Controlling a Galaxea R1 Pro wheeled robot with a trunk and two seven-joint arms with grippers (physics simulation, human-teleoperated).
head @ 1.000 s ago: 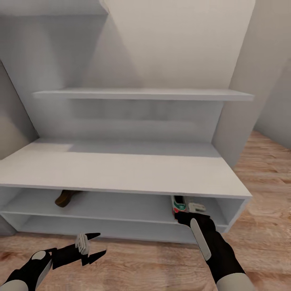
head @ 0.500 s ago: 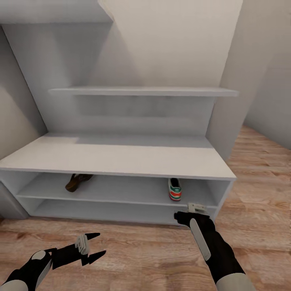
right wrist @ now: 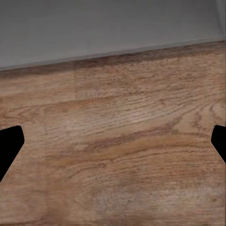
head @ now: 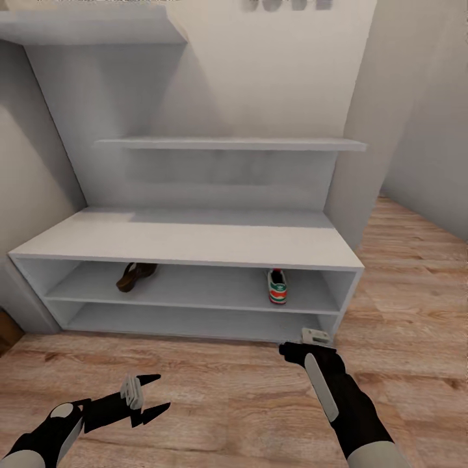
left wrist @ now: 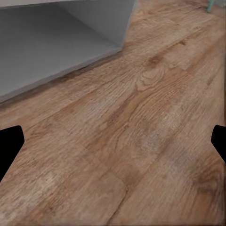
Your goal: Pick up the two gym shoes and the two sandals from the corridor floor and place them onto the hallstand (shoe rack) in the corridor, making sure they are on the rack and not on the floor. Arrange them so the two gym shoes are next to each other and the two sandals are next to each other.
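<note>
On the hallstand (head: 195,244) shelf sit one sandal (head: 135,276) and one gym shoe (head: 277,286); both tools, left (head: 148,394) and right (head: 305,344), spread empty — fetch the mates next.

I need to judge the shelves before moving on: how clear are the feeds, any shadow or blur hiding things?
Head view: evenly lit, slightly soft; the upper bay is shaded, yet the sandal and gym shoe read clearly. Left wrist view: floor grain blurry, hallstand dim grey. Right wrist view: soft focus, no glare.
</note>
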